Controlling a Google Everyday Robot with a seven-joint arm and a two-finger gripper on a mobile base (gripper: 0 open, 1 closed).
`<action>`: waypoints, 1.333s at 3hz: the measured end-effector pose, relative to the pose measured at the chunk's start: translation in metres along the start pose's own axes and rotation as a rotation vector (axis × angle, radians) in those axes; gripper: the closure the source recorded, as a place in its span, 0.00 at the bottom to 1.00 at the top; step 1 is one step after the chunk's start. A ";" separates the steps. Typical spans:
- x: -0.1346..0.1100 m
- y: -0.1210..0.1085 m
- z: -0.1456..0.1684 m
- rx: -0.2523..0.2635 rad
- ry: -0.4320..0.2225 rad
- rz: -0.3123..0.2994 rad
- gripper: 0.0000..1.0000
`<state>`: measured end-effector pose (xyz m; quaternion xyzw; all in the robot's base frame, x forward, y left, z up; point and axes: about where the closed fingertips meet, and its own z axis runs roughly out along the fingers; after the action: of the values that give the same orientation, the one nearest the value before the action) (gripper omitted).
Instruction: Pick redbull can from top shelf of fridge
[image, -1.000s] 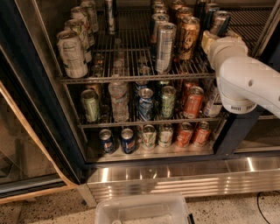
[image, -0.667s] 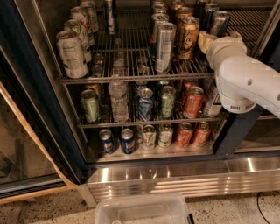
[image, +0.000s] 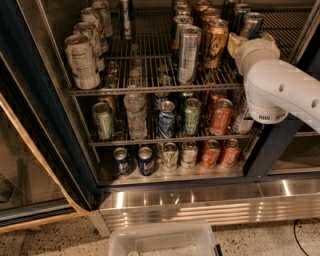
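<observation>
The fridge (image: 35, 110) stands open with wire racks of drink cans. The top shelf (image: 150, 90) holds white-silver cans at the left, a slim silver tall can (image: 189, 52) and a gold-brown can (image: 216, 42). The redbull can (image: 251, 24), slim, blue and silver with a silver lid, stands at the right of that shelf. My gripper (image: 250, 40) is at the end of the white arm (image: 280, 85), right in front of and just below the redbull can's top. The arm's wrist hides most of the gripper and the can's lower body.
Another slim dark can (image: 239, 12) stands behind the redbull can. The middle rack holds a water bottle (image: 136, 112) and green, blue and orange cans. Short cans line the bottom rack. A clear plastic bin (image: 160, 240) sits on the floor below the ribbed steel base panel (image: 200, 202). The open door (image: 20, 175) is at the left.
The arm's wrist has shifted slightly left and deeper toward the right end of the top shelf. The cans have not moved.
</observation>
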<state>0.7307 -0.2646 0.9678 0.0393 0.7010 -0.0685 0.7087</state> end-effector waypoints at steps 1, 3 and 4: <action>0.001 -0.002 0.002 0.007 0.001 0.001 0.41; 0.006 -0.010 0.025 0.044 0.009 0.003 0.42; 0.006 -0.010 0.025 0.044 0.009 0.003 0.60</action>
<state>0.7539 -0.2783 0.9622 0.0563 0.7025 -0.0827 0.7046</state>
